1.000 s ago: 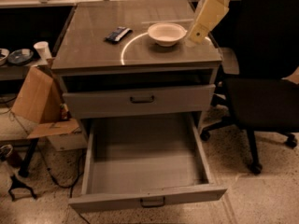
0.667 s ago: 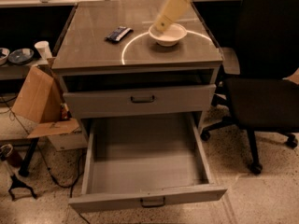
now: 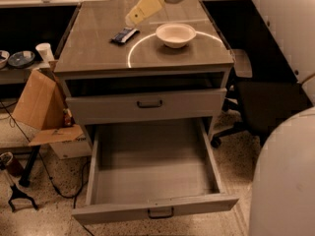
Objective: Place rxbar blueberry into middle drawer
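Traversing from right to left, the tool (image 3: 132, 18) has crossed the surface (image 3: 98, 53). One second ago it hung at the right edge, beyond the white bowl (image 3: 175, 34). Shortly after, it was over the bowl. It now sits left of the bowl, just behind and above the rxbar blueberry (image 3: 124, 35). Whether the tool is spread or pressed together cannot be told.

The rxbar blueberry lies flat on the surface, left of the bowl and apart from it, in the same place as before. No contact with the tool is visible.

The middle drawer (image 3: 152, 208) stands pulled fully out below the upper drawer front (image 3: 147, 104), and its tray holds nothing.

Assessment: the approach phase is nearly complete, with grasp, lift and transfer to the drawer all outstanding. The next move calls for a short descent onto the bar.
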Controlling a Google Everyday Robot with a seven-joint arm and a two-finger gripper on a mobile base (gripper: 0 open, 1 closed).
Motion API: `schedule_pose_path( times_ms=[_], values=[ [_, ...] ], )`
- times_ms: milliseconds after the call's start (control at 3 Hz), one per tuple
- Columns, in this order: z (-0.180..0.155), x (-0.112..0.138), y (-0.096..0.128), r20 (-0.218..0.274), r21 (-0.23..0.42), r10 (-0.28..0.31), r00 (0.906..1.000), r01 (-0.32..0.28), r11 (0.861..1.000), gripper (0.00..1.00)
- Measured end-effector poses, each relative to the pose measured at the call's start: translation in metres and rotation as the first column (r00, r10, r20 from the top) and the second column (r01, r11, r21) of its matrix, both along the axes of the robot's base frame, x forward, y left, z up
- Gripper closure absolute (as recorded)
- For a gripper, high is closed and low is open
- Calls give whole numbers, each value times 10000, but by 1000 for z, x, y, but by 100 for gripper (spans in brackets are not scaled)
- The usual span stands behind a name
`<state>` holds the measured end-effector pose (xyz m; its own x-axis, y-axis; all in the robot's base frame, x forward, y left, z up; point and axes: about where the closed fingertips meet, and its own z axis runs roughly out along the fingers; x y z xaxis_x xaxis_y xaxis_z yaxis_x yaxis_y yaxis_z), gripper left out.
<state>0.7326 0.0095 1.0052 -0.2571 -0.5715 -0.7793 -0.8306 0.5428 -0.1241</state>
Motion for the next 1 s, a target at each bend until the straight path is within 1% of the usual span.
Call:
schedule_pose_path(
  times_ms=[333, 667, 1000],
  values=[
    [0, 0, 0, 0, 1, -1, 10000, 1, 10000, 0],
    [-8, 15, 7, 96, 275, -495, 9987, 493, 9984, 0],
    [-30, 51, 17, 83, 472, -1672, 9859, 1666, 9849, 0]
  ],
)
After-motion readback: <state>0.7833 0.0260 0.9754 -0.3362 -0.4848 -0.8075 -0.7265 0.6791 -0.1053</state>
